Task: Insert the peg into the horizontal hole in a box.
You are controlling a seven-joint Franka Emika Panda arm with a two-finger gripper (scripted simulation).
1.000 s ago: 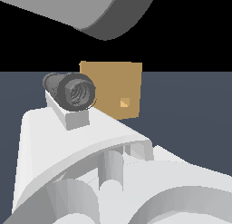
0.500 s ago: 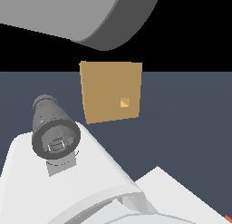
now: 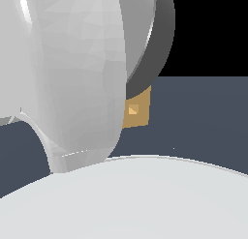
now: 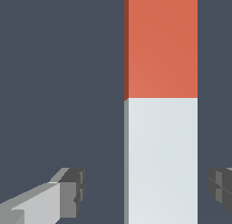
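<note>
Wrist view shows the peg (image 4: 161, 109) lying on the table (image 4: 59, 82) between the spread fingers (image 4: 68, 193) of the pincer (image 4: 147, 191), neither touching it. Exterior view: the arm (image 3: 72, 68) hides most of the box (image 3: 140, 105); its hole (image 3: 132, 110) shows.

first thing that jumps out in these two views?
In the wrist view, the peg dominates: a two-tone bar, red-orange half above pale grey-white half, lying on the dark floor between the open jaws, whose fingers sit clear of it on either side. In the exterior view, the white arm fills most of the frame, leaving only a corner of the tan box and its small lighter hole peeking out near the middle.
</note>
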